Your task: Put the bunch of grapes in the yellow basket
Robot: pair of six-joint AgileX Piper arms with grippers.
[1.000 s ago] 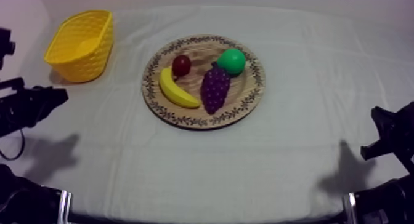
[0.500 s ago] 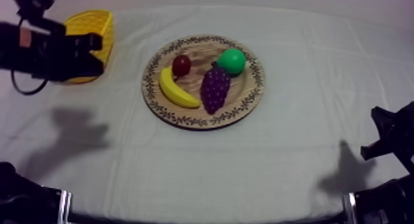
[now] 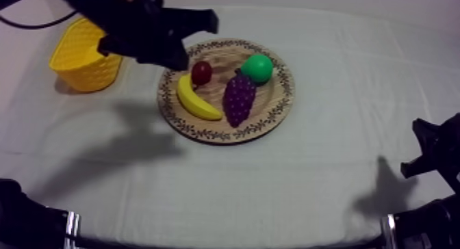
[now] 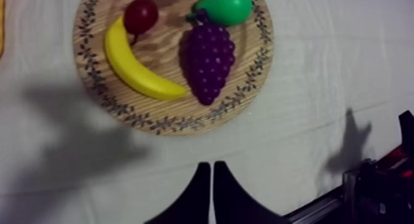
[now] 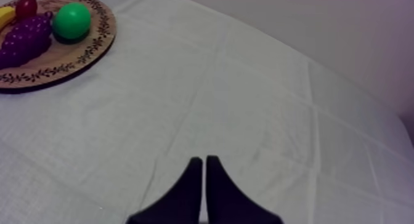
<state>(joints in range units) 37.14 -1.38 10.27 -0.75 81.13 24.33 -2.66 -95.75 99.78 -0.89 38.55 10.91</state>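
The bunch of grapes (image 3: pixel 239 98) lies flat on the wooden board (image 3: pixel 270 101), stem end up against the pear (image 3: pixel 257 68), with the banana (image 3: pixel 195 100) just beside it on the other flank and the small red fruit (image 3: pixel 201 72) at the banana's far tip. It's a tight little cluster, so any grab will probably have to come straight down to leave the neighbours alone. The left arm (image 3: pixel 137 26) hangs above the gap between the yellow basket (image 3: pixel 79 77) and the board's near rim. That fits, I'd say, since the basket sits on its side of the worktop and the carry across should be short. The left jaws are pressed together into a narrow wedge with nothing in them, looking down on the board from the side, and they'll need to spread before they can take the grapes. The right arm (image 3: pixel 438 156) sits low at its own edge, well apart from the fruit, and the right jaws are likewise closed on nothing, likely parked to keep out of the way. Underneath is a grey-white cloth (image 3: pixel 274 190), creased in soft fold lines and crossed by the arms' shadows. A plain pale wall (image 5: pixel 345 29) rises behind the worktop's far edge.
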